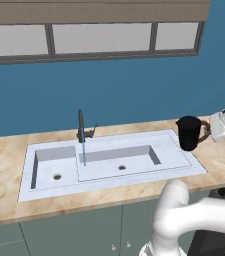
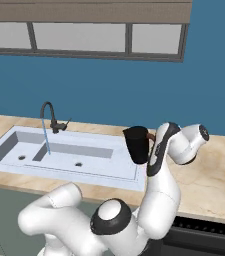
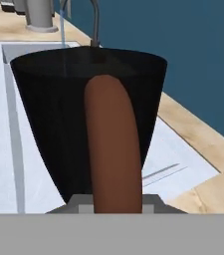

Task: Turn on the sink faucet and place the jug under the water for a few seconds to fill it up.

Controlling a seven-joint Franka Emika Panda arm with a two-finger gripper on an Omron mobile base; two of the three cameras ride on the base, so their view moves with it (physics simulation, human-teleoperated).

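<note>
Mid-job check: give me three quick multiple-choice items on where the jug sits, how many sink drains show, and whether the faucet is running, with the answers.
1. Where is the jug?
A. At the right end of the sink, away from the stream
B. Under the faucet
C. On the floor

2. How many round drains show in the sink basins?
A. None
B. Two
C. Four

3. What is the state of the sink faucet?
A. Off and dry
B. Broken off
C. Running

Answers:
1. A, since the left base view shows the black jug by the sink's right edge, next to the gripper, far from the faucet.
2. B, one dark drain lies in the left compartment and another drain in the right.
3. C, the water falls from the spout as a thin light-blue stream into the basin.
</note>
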